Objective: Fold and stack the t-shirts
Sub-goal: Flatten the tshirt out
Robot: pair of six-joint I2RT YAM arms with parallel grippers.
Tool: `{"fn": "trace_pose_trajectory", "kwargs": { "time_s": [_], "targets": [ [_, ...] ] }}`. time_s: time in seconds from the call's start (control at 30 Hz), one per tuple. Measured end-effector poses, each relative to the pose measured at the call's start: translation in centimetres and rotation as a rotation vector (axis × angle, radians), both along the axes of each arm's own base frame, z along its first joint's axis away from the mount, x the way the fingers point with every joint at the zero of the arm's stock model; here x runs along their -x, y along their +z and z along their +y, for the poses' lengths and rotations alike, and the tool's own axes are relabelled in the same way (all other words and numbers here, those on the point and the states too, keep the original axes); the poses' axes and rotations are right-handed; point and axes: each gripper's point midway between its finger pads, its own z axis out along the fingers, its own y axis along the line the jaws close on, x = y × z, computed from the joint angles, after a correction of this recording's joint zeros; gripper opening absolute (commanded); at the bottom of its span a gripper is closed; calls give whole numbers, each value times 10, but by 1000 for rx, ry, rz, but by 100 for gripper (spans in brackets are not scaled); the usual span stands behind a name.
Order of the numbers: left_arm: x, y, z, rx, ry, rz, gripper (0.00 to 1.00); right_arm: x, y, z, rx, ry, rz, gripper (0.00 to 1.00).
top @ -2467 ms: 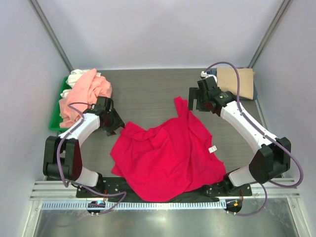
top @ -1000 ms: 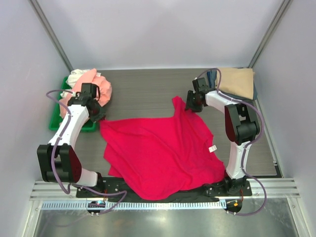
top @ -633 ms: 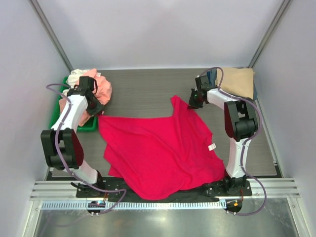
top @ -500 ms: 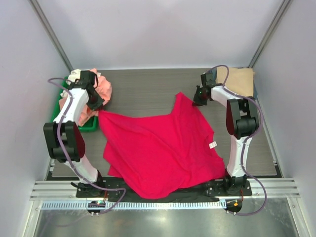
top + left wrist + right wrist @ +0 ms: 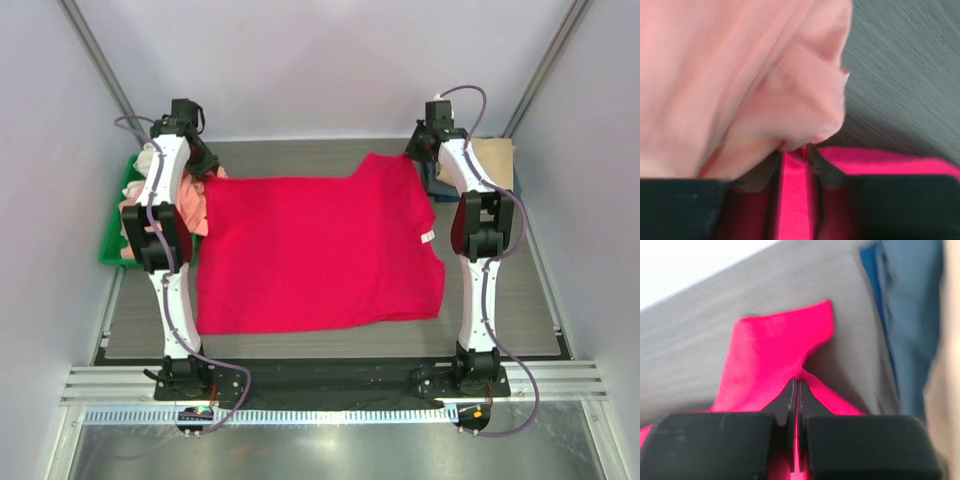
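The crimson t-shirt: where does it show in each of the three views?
Top external: crimson t-shirt spread flat mid-table.
Left wrist: bottom centre, below salmon-pink cloth.
Right wrist: centre, left of blue cloth.
Shared landmark: grey tabletop beyond the shirt's far edge.

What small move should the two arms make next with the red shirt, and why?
Probably lower the far edge and open both pincers. The red shirt lies spread almost flat on the table, while the left pincer and the right pincer each pinch a far corner, so it seems ready for folding.
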Motion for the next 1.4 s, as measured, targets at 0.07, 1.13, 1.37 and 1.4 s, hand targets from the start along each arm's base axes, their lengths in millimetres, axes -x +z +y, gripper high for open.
{"fn": "trace_pose_trajectory", "kwargs": {
  "time_s": [0.07, 1.13, 1.37, 1.4],
  "targets": [
    [-11, -6, -3, 18, -13, 7, 70, -12, 2, 4, -7, 2, -17, 56],
    [284, -32, -75, -21, -276, 135, 80, 385, -24, 2, -85, -114, 229, 67],
    [304, -10, -76, 14, -279, -15, 80, 430, -5, 34, -180, -76, 122, 33],
    [305, -8, -77, 17, -283, -29, 80, 435, -13, 34, -174, -80, 149, 33]
  ]
}}
